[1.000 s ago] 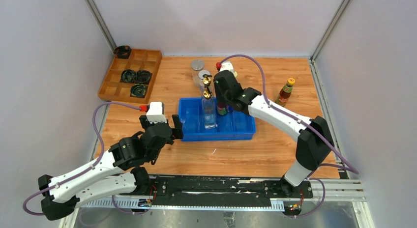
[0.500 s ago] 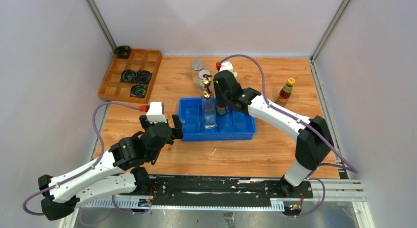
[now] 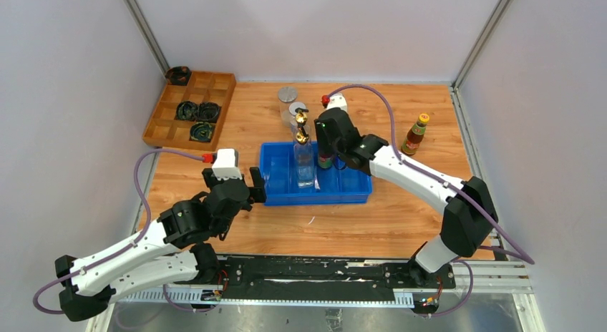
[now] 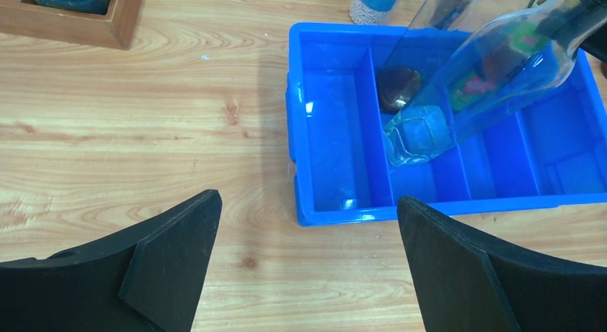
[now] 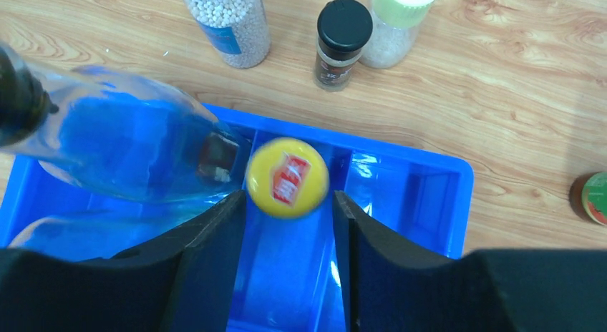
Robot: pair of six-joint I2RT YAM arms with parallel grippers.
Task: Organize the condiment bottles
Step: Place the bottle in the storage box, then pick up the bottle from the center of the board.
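The right tool (image 5: 288, 196) straddles the cap of the yellow-capped sauce bottle (image 5: 287, 177), jaws narrowly parted; whether it pinches, I cannot tell. The bottle stands upright in the blue bin (image 5: 429, 182), cap upward. The left tool (image 4: 308, 199) gapes wide, empty, just beside the bin's left end.

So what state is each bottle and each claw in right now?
Tall clear gold-spouted glass bottle: upright in the blue plastic bin.
Dark yellow-capped sauce bottle: upright in bin, capped.
Second yellow-capped sauce bottle: upright on wooden table.
Left gripper: open, empty.
Right gripper: flanking that cap, grip unclear.
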